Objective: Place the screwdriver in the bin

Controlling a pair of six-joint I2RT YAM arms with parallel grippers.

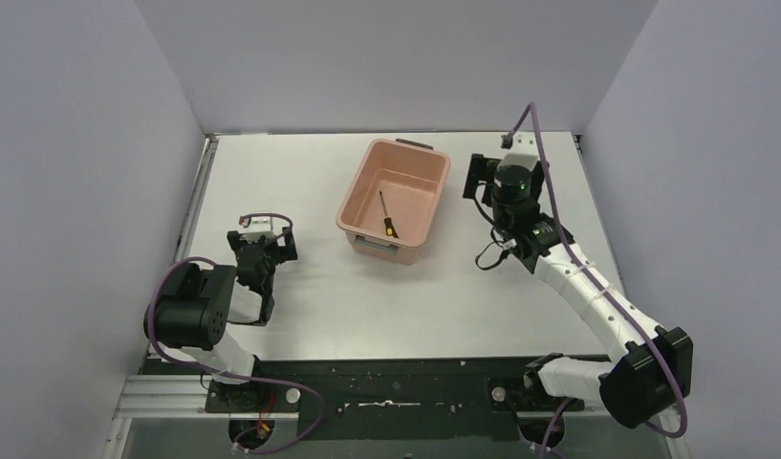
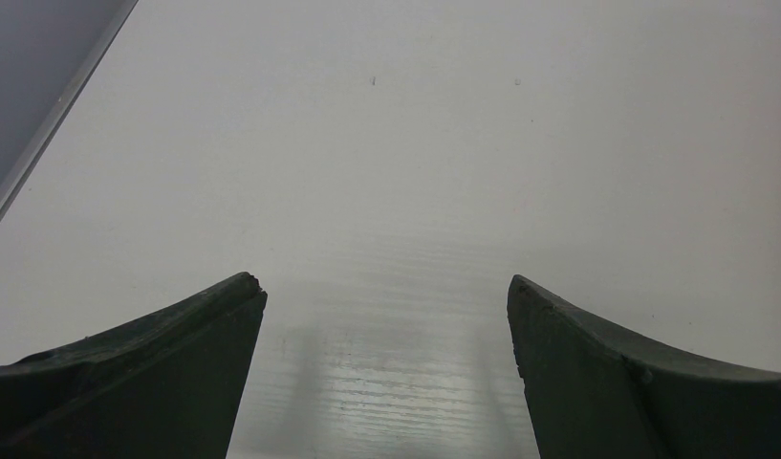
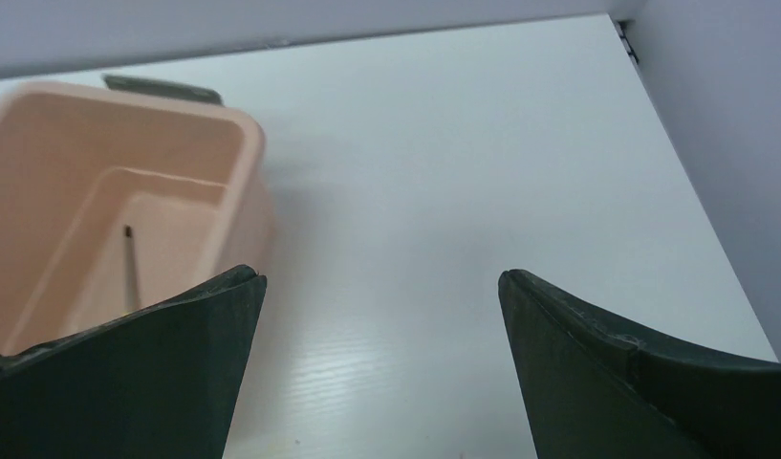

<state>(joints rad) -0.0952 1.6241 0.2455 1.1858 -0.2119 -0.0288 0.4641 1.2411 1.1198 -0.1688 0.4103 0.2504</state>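
The salmon-pink bin stands on the white table at centre back. Inside it the screwdriver lies on the floor, yellow-and-black handle toward the near end. My right gripper hangs just right of the bin, open and empty. In the right wrist view the bin is at the left, the screwdriver's dark shaft shows on its floor, and the right gripper spreads wide over bare table. My left gripper sits far left of the bin; in its wrist view the left gripper is open over bare tabletop.
Grey walls enclose the table on the left, back and right. A metal strip runs along the table's left edge. A greyish handle marks the bin's far short end.
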